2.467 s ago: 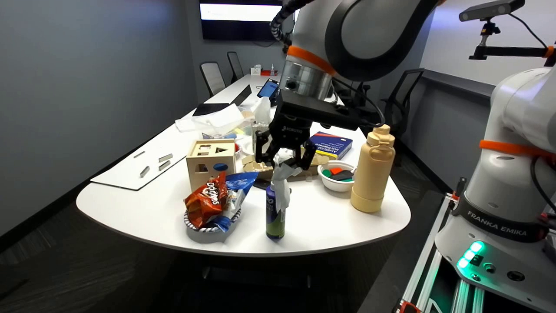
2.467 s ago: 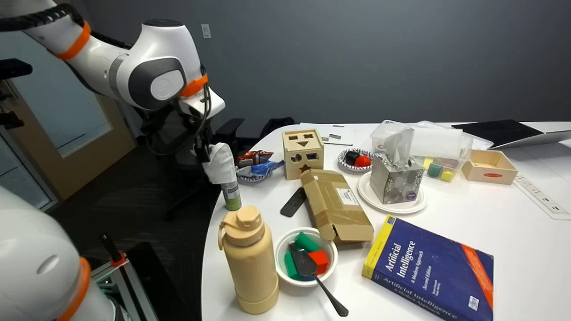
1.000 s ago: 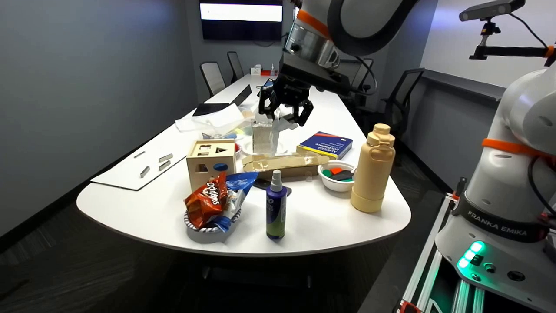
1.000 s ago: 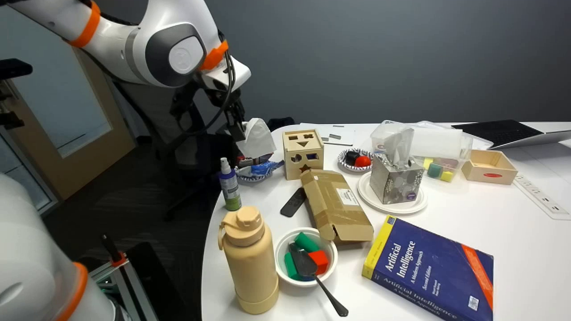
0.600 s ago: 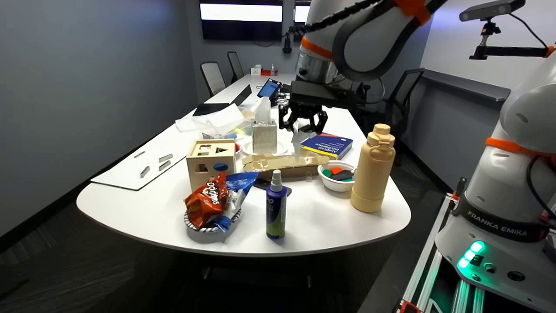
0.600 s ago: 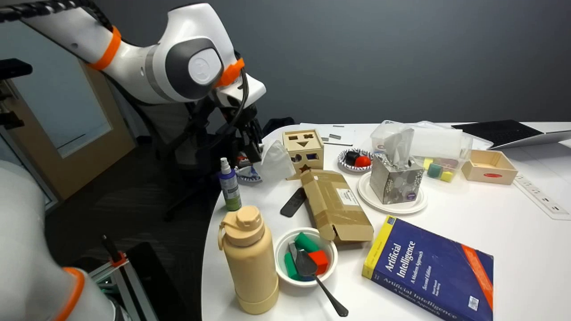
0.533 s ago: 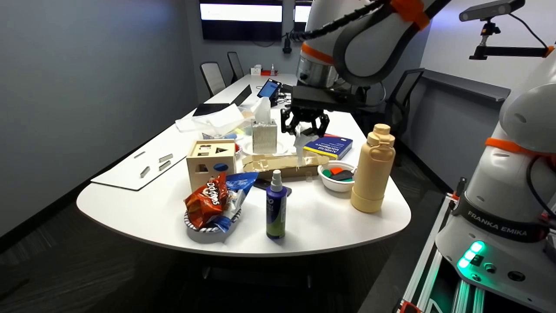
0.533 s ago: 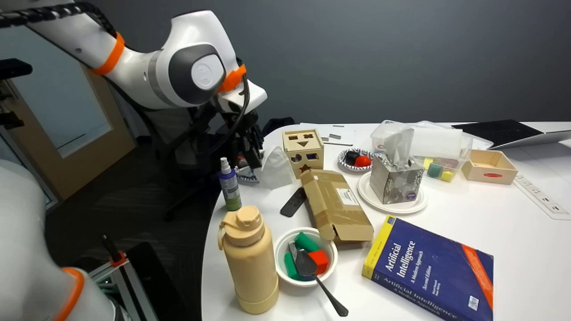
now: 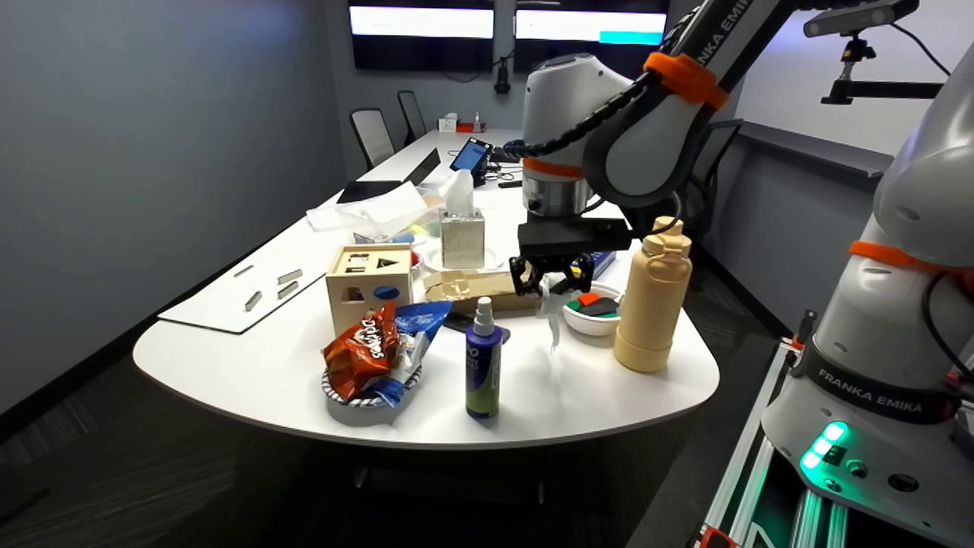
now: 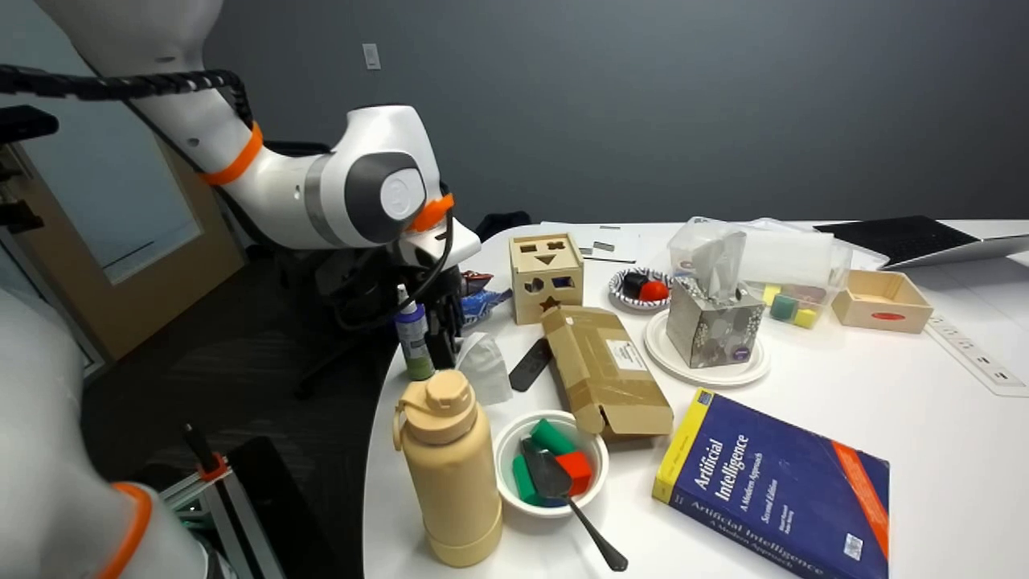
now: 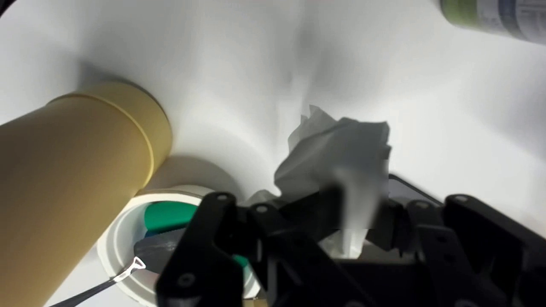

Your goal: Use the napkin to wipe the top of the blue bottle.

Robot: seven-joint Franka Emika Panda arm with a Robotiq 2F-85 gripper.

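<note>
Tool tight on the napkin, above the table, apart from the upright blue bottle.

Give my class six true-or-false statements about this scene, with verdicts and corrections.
1. The gripper holds the napkin. True.
2. The blue bottle stands upright. True.
3. The napkin covers the blue bottle's top. False: the two are apart.
4. The tissue box sits on a white plate. True.
5. Nothing sticks out of the tissue box. False: a white tissue does.
6. The blue bottle stands on the white plate. False: it stands directly on the table.
</note>
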